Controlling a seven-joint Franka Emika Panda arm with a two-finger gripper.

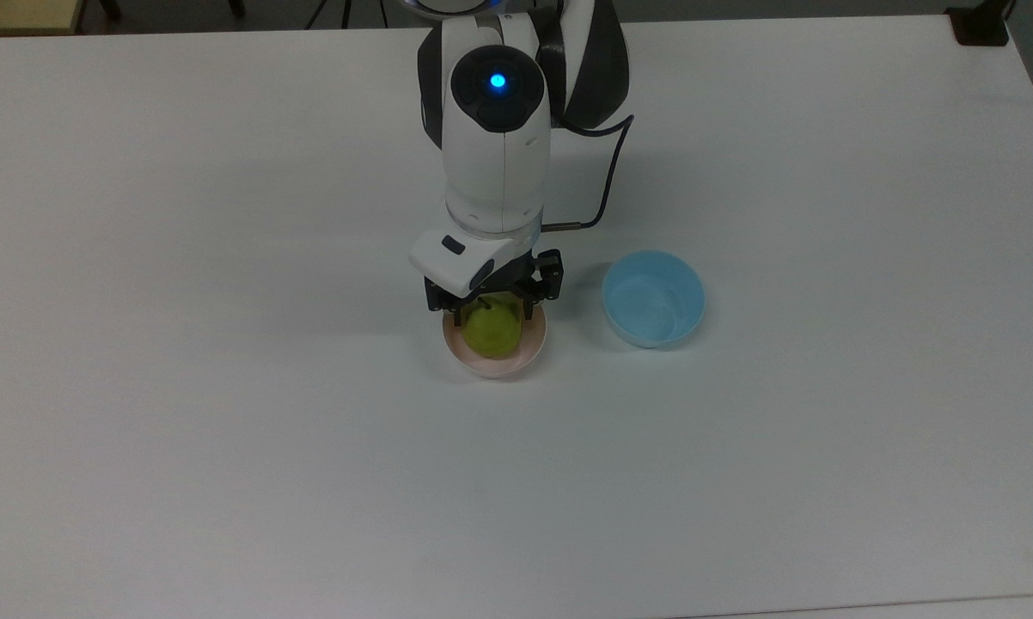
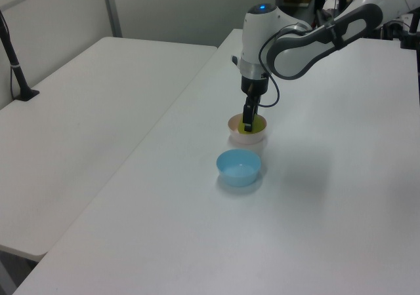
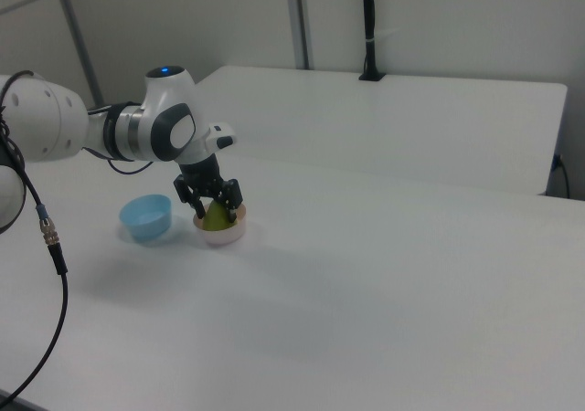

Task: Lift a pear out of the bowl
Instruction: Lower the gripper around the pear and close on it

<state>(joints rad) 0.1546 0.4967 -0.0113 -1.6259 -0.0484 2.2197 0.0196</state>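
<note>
Pear (image 1: 490, 329) sits in pale pink bowl (image 1: 504, 365) on white table (image 1: 224, 344). Gripper (image 1: 492, 316) open, fingers straddling pear. Light blue bowl (image 1: 654, 298) stands near.

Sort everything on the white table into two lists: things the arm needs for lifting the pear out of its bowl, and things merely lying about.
Belongs to the job:
- pear, sitting in the pink bowl
- pink bowl
- gripper, open, fingers either side of the pear

Just lying about:
- light blue bowl, nothing in it, to the top view's right of the pink bowl
</note>
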